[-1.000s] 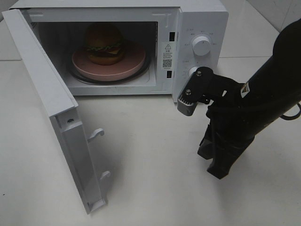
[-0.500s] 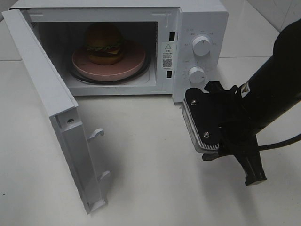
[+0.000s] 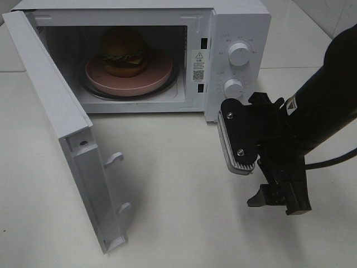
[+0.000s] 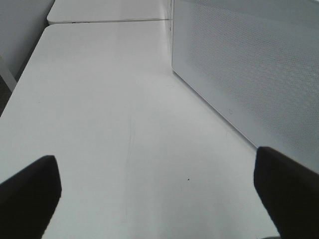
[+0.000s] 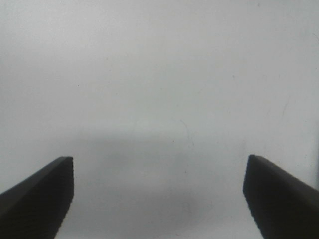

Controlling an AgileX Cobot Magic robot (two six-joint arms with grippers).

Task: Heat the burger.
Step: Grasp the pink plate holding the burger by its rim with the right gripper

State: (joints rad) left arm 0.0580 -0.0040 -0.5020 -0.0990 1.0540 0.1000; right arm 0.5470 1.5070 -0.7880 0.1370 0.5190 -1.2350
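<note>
We have the burger (image 3: 124, 51) inside the microwave (image 3: 237, 22), door (image 3: 58, 128) open. Both sets of fingers gape empty; shutting the door seems next.

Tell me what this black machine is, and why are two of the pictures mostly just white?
It is a robot with two arms, each ending in a two-fingered gripper. One picture comes from a camera up high. It shows the white microwave oven with its door swung open, and inside it a tall burger with a shiny brown bun sitting on a round pink plate. The black right gripper hangs over the white table, open and holding nothing. The other two pictures come from small cameras on the wrists, looking down past dark fingertips. The left gripper is open too, beside the door's dotted panel.
</note>
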